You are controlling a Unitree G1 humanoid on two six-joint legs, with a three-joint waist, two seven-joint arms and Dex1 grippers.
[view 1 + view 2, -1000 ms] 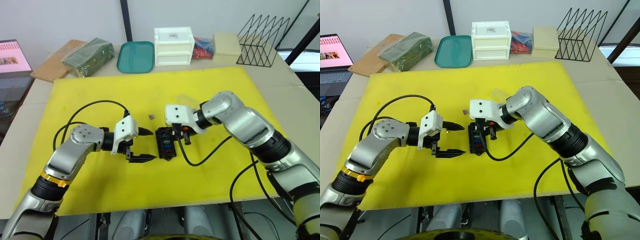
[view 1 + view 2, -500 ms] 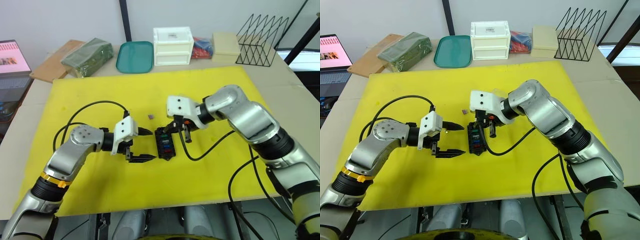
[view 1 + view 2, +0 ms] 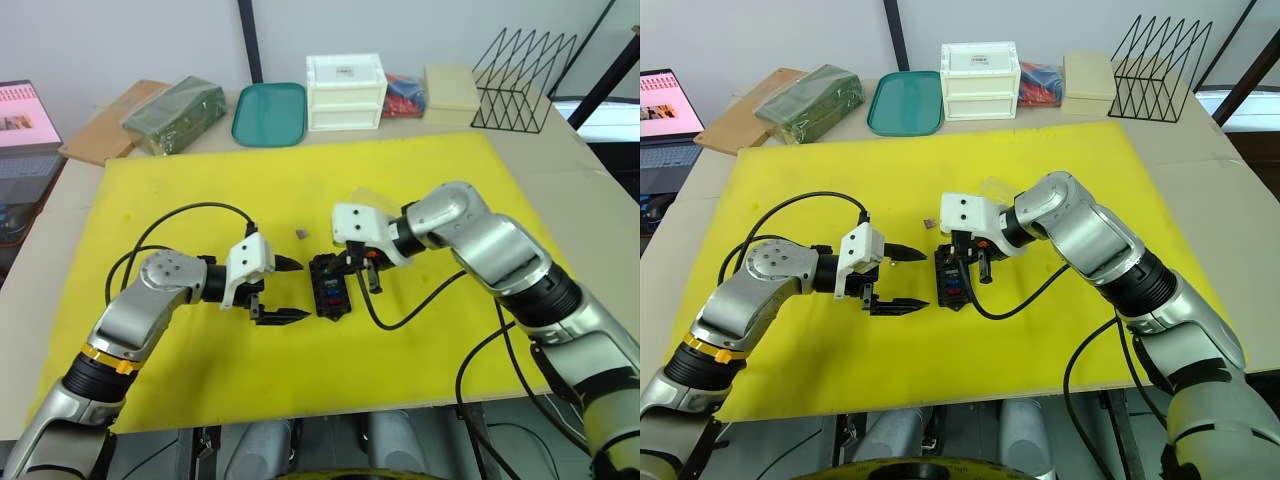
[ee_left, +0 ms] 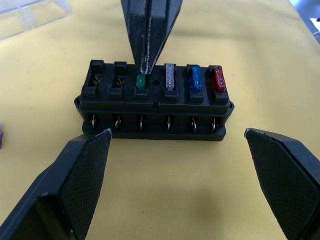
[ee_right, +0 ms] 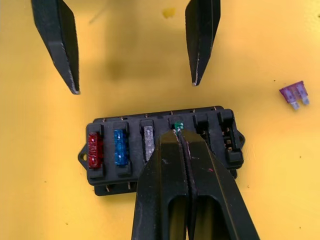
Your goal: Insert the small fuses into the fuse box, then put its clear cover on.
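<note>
On the yellow mat (image 3: pixel 420 180) covering the table, the fuse box (image 3: pixel 328 287) is lying flat near the middle, a small black block with one row of slots. Four fuses are sitting in one row (going by the left wrist view): a red fuse (image 4: pixel 218 78) at one end, then a blue fuse (image 4: pixel 194 79), a clear grey fuse (image 4: pixel 170 79), and a green fuse (image 4: pixel 141 81), with the last two slots of that row standing empty. The right gripper (image 5: pixel 178 131) is pointing down onto the box, its two black fingers pressed together and their tips meeting on the top of the green fuse. The left gripper (image 3: pixel 291 290) is hovering just beside the box on the robot's left, its fingers spread wide apart and holding nothing, one fingertip (image 4: pixel 82 170) to each side of the box's near face without touching it. A purple fuse (image 5: pixel 294 93) is lying loose on the mat a short way beyond the box. The clear cover (image 4: pixel 31 14) is resting on the mat near the box, partly hidden behind the right wrist in the head views. At the back of the table are standing a teal tray (image 3: pixel 271 113), a white drawer unit (image 3: pixel 347 92) and a black wire rack (image 3: pixel 524 68).
</note>
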